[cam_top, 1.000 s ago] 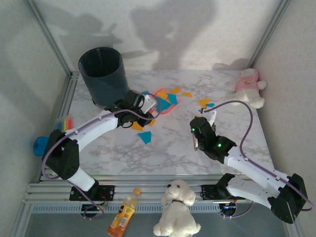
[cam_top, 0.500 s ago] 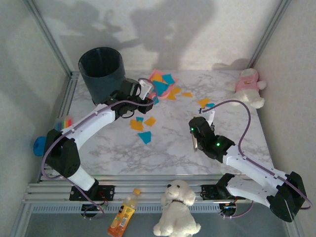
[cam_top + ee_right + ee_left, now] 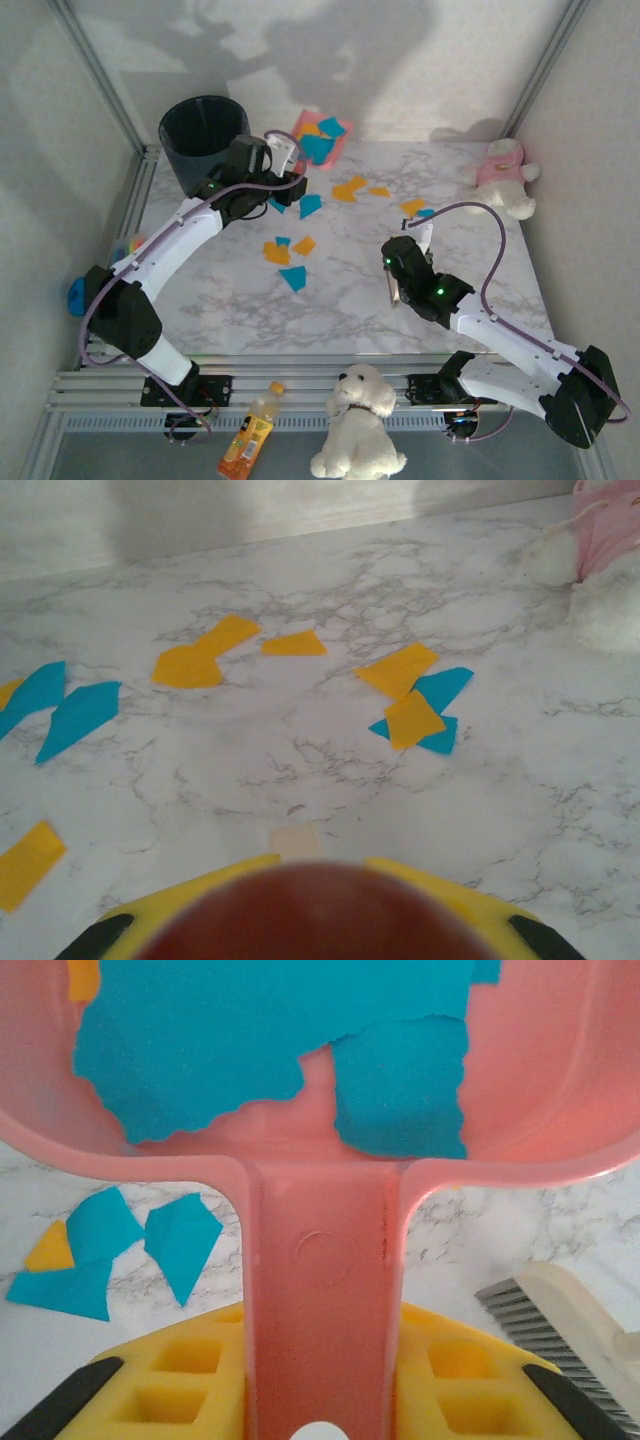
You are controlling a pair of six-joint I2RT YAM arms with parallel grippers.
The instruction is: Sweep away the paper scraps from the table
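Observation:
My left gripper (image 3: 272, 160) (image 3: 322, 1385) is shut on the handle of the pink dustpan (image 3: 315, 135) (image 3: 325, 1290). It holds the pan raised at the back of the table (image 3: 490, 270), next to the bin. Teal and orange paper scraps (image 3: 250, 1040) lie in the pan. More paper scraps (image 3: 293, 278) (image 3: 415, 705) are scattered over the marble top, mostly in the middle and back. My right gripper (image 3: 397, 283) (image 3: 320, 885) is shut on a dark red brush handle (image 3: 320, 920), well above the table right of centre. A cream brush head with grey bristles (image 3: 560, 1310) appears low right in the left wrist view.
A dark round bin (image 3: 205, 140) stands at the back left. A pink and white plush toy (image 3: 505, 175) sits at the back right corner. A striped block (image 3: 130, 245) and a blue object (image 3: 80, 293) lie off the left edge. A white plush dog (image 3: 358, 420) and a bottle (image 3: 250, 435) lie below the front rail.
The left arm has lifted the dustpan with its scraps off the table and carried it back toward the wall beside the bin. Some scraps stayed behind. The right arm has hardly moved.

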